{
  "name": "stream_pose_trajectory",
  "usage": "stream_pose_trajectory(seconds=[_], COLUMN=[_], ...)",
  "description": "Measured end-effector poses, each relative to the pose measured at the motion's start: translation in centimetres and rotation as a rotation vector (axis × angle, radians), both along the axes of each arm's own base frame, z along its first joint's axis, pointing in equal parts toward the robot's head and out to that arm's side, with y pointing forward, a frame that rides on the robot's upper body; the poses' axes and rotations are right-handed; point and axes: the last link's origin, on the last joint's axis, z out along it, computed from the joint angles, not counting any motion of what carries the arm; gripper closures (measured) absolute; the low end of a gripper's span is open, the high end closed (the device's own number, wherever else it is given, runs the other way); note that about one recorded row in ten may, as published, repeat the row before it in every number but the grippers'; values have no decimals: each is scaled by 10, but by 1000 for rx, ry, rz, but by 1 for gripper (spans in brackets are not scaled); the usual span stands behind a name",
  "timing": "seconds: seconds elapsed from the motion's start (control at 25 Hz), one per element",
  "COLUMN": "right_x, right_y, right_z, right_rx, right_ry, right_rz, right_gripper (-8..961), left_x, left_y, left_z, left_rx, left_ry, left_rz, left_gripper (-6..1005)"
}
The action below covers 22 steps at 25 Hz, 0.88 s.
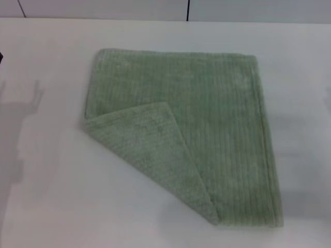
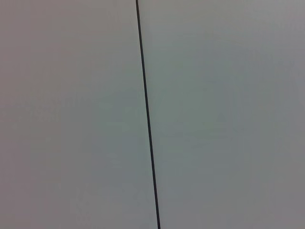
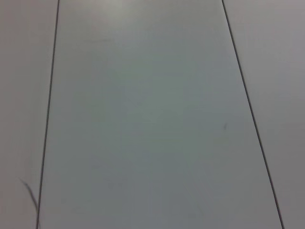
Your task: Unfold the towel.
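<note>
Towel point(image 1: 207, 119) flat mid-counter point(image 1: 46, 206), near-left corner point(image 1: 155, 111) folded over top. Soft, light, limp terry; pinch that flap tip. Left hand open; right hand out of view, state unknown.

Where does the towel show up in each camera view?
Head view: the towel lies mid-table, its near-left corner folded over.
Left wrist view: not in it, only pale panels.
Right wrist view: not in it, only pale panels.
Shared landmark: the dark seam between panels.
</note>
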Motion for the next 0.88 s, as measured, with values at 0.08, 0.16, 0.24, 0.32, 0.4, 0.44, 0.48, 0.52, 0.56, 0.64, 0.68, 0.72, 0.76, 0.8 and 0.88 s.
stream_pose_trajectory(seconds=[0.08, 0.16, 0.24, 0.32, 0.4, 0.44, 0.48, 0.52, 0.56, 0.64, 0.68, 0.72, 0.76, 0.8, 0.88], right_x=[0, -1, -1, -3, -7, -7, -9, -13, -13, -18, -20, -27, -27, -39, -45], right_y=[0, 0, 0, 1, 6, 6, 11, 27, 27, 45, 55, 72, 72, 85, 90], right_z=[0, 0, 0, -1, -4, -4, -6, -8, -8, -13, -16, -20, -20, -21, -20], right_rx=[-1, -1, -1, -8, -40, -40, -66, -117, -117, -194, -246, -332, -332, -404, -440], right_ry=[0, 1, 2, -1, -14, -14, -19, -19, -19, -18, -19, -21, -21, -12, -13], right_rz=[2, 2, 3, 17, 37, 37, 41, 35, 35, 10, -9, -43, -43, -65, -77], right_gripper=[111, 113, 114, 116, 117, 118, 119, 119, 120, 122, 122, 123, 124, 125, 126], left_x=[0, 0, 0, -1, -1, -1, -1, -1, -1, 0, 0, 0, 0, 1, 2], left_y=[0, 0, 0, -1, -1, -1, -1, -1, -1, 0, 0, 0, 0, 1, 1], left_z=[0, 0, 0, 0, 0, 0, 0, 0, 0, 0, 0, 0, 0, 0, -1], left_rx=[1, 1, 1, 1, 1, 1, 2, 2, 2, 2, 1, 1, 1, -1, -1], left_ry=[0, 0, 0, -1, -1, -1, -1, -1, -1, -2, -2, -2, -2, -2, -4], left_rz=[1, 1, 2, 2, 2, 2, 2, 2, 2, 0, -1, -1, -1, -4, -7], left_gripper=[158, 159, 161, 162, 163, 164, 164, 165, 165, 167, 167, 168, 168, 169, 170])
